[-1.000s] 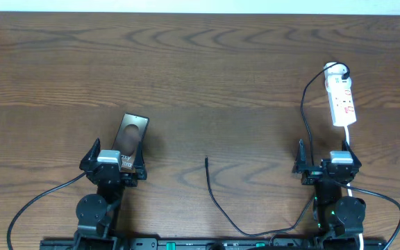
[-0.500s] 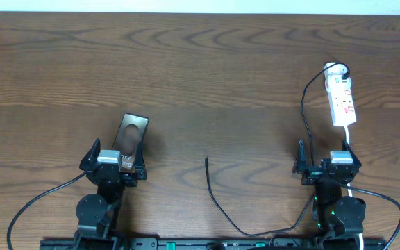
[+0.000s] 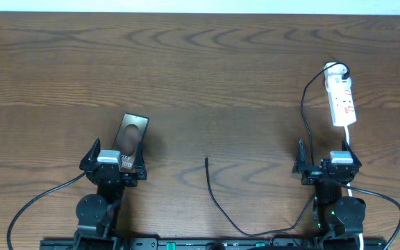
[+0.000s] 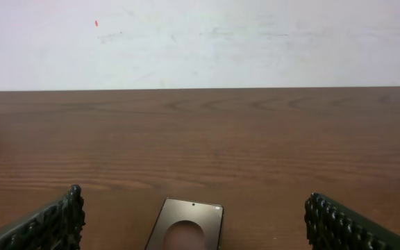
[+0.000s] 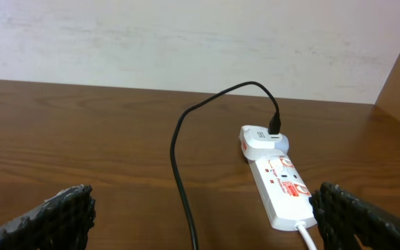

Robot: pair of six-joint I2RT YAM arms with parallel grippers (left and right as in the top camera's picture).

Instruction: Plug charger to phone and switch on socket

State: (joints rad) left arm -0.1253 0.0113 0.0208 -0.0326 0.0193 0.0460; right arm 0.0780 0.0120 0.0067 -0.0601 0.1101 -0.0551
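Observation:
The phone lies flat at the left, its near end under my left gripper. In the left wrist view the phone sits between the wide-apart fingers of the open left gripper, touching neither. The charger, a thin black cable, has its free plug tip on the table's middle. It loops along the near edge and up to a white adapter at the far end of the socket. My right gripper stands open and empty just short of the socket, with the charger running between its fingers.
The socket's white cord leads from its near end toward the right arm's base. Thicker black arm cables curve by both bases along the near edge. A pale wall bounds the table's far edge.

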